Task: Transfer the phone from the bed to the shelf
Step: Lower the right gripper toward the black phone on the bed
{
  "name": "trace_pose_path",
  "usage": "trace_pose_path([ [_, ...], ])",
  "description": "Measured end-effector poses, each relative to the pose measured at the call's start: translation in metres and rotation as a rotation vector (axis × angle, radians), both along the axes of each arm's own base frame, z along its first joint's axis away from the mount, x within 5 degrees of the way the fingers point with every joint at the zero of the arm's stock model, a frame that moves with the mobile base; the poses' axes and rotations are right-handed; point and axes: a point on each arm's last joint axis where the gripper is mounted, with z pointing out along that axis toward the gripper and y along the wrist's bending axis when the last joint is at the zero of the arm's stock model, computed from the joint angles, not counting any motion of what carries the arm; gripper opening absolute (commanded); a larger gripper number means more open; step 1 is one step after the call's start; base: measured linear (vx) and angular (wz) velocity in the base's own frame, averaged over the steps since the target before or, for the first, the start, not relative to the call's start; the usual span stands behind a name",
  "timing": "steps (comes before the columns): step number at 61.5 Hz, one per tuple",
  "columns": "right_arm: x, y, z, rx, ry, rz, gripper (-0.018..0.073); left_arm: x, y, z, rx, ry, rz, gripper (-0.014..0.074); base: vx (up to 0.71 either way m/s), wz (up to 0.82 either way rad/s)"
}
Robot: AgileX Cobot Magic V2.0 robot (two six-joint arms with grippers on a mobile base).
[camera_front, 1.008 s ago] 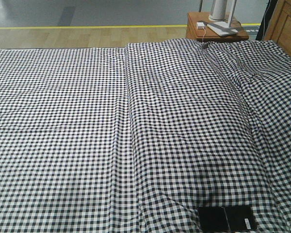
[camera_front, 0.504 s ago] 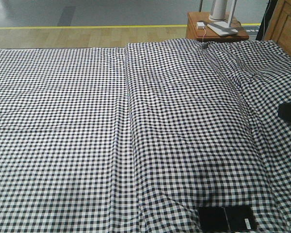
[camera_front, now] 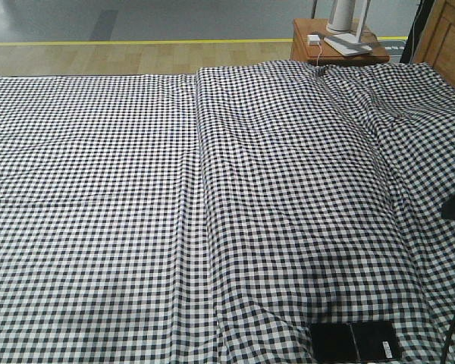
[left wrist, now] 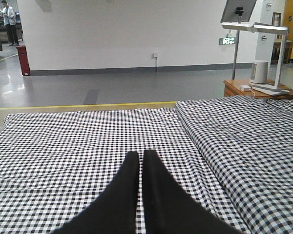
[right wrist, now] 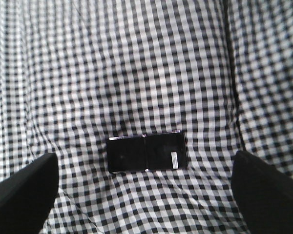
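— Where the checks wrinkle low in the front view of the black-and-white gingham bed, is that it?
— Yes: the thin glossy black phone, seamed across its middle with a small white sticker, lies flat on the bed.
— And your grippers?
— My right gripper is spread wide above it, a finger showing on either side, holding nothing. My left gripper has its black fingers pressed together, empty, over the bed.
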Motion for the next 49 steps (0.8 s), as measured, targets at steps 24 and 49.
trace_pose_path([
  [24,0.054,-0.058,-0.102,0.156,0.219,0.073,0.0624,0.0,0.0,0.0,0.0,0.0,0.0,0.0001,0.0,0.0],
  [49,0.072,-0.066,-0.225,0.363,0.373,0.22,0.0608,0.0,0.0,0.0,0.0,0.0,0.0,0.0001,0.0,0.0],
])
